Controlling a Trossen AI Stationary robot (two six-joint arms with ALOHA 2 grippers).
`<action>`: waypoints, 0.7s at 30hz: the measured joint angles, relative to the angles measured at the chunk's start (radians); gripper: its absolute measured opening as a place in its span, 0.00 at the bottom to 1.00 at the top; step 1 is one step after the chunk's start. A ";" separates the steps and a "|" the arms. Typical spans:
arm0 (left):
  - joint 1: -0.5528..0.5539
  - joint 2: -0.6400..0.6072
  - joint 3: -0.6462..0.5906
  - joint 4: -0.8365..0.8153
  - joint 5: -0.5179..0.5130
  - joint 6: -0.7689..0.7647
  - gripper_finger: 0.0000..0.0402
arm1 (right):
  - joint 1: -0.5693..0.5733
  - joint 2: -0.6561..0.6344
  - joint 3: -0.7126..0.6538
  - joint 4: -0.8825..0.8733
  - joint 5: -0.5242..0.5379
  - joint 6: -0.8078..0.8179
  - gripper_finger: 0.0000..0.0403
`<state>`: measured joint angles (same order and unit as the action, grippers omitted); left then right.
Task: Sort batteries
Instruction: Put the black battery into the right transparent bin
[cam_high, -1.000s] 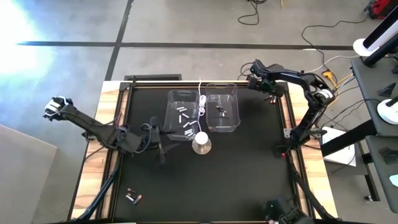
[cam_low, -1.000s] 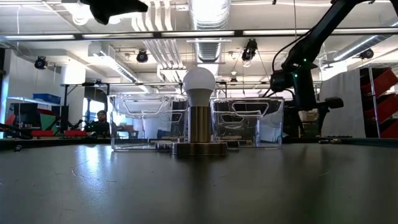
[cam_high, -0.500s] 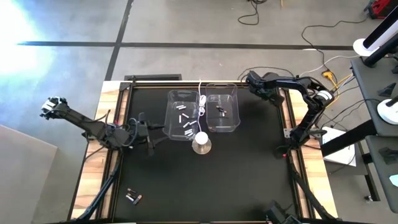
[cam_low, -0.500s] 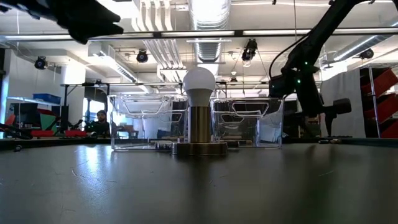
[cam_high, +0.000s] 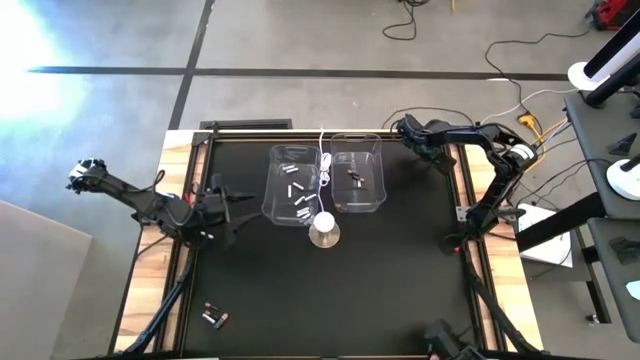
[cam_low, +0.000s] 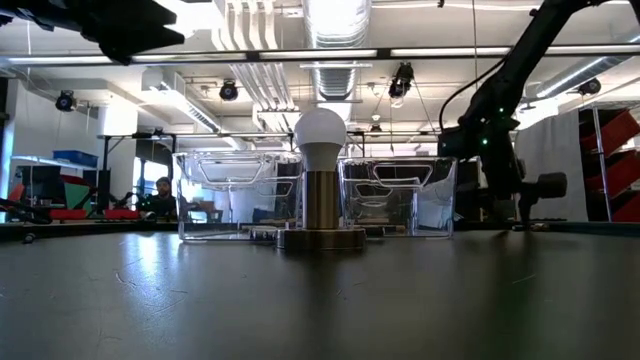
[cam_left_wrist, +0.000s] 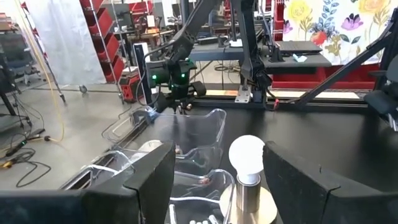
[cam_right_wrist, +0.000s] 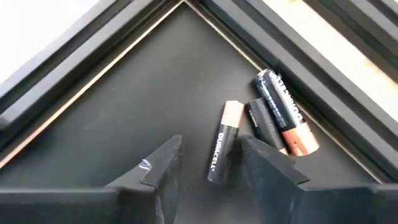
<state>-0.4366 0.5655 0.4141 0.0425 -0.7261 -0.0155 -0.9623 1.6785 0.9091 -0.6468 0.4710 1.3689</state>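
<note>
Three dark, copper-ended batteries lie on the black mat in the table's far right corner. My right gripper points steeply down over them, open, its fingers on either side of the nearest battery without touching it. The other two lie next to it against the frame. White batteries lie in the left clear bin, and dark ones in the right bin. My left gripper hovers open and level, left of the bins.
A bulb lamp on a round metal base stands just in front of the bins, its white cable running between them. More batteries lie near the table's near left corner. The raised table frame borders the far right corner.
My left gripper has drawn back from the bins toward the table's left edge, staying level. My right gripper has sunk toward the far right corner and rolled its wrist.
</note>
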 joint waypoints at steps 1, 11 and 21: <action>0.000 -0.002 0.000 0.000 0.000 0.006 0.55 | 0.000 0.004 -0.001 0.001 -0.002 0.000 0.36; 0.000 -0.010 0.018 -0.082 0.002 0.026 0.55 | 0.073 0.074 -0.006 0.014 0.025 0.093 0.15; 0.000 -0.040 0.028 -0.129 0.002 0.037 0.55 | 0.119 -0.018 0.030 -0.107 -0.065 0.002 0.08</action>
<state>-0.4366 0.5253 0.4419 -0.0863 -0.7246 0.0219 -0.8434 1.6606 0.9390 -0.7538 0.4060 1.3708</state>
